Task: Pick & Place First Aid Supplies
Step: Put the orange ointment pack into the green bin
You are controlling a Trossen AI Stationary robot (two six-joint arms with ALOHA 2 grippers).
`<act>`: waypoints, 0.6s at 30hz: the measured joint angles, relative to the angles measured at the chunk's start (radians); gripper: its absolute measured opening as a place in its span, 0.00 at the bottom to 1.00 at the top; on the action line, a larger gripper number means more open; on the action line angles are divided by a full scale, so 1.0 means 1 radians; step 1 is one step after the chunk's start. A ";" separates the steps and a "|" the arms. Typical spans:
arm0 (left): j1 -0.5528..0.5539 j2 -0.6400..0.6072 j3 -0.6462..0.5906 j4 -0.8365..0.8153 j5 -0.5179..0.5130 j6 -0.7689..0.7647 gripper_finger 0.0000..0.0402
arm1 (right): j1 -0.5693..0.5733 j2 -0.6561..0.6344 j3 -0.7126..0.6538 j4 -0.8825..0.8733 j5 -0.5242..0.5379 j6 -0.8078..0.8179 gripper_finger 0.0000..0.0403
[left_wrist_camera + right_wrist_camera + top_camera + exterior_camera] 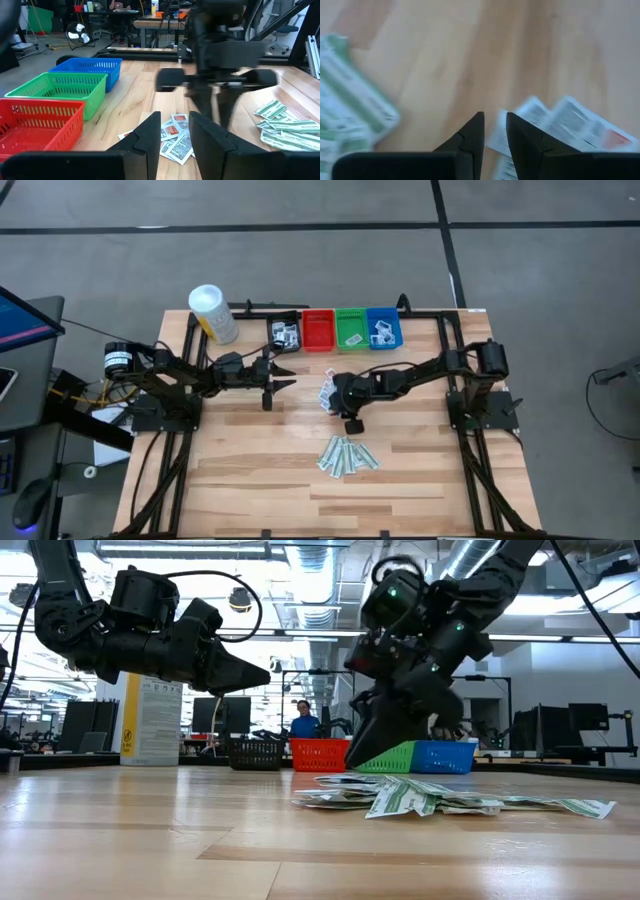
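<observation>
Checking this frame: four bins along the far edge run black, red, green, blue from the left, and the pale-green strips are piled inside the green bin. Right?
Not quite. The bin order holds, but the pale-green strips lie loose on the table, near its front edge, not in the green bin. The high view shows it.

We see a pale wooden desk with planked grain. Along its far edge stand a black bin, a red bin, a green bin and a blue bin, all with mesh-patterned walls. Beside them we note a white canister with a yellow label. The squarish packets are white with red and dark print; the strips are pale green with white stripes. Both arms are dark.
</observation>
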 joint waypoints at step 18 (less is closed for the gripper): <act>0.000 0.000 0.000 0.000 0.000 -0.001 0.25 | 0.101 0.000 0.000 -0.003 0.161 0.008 0.22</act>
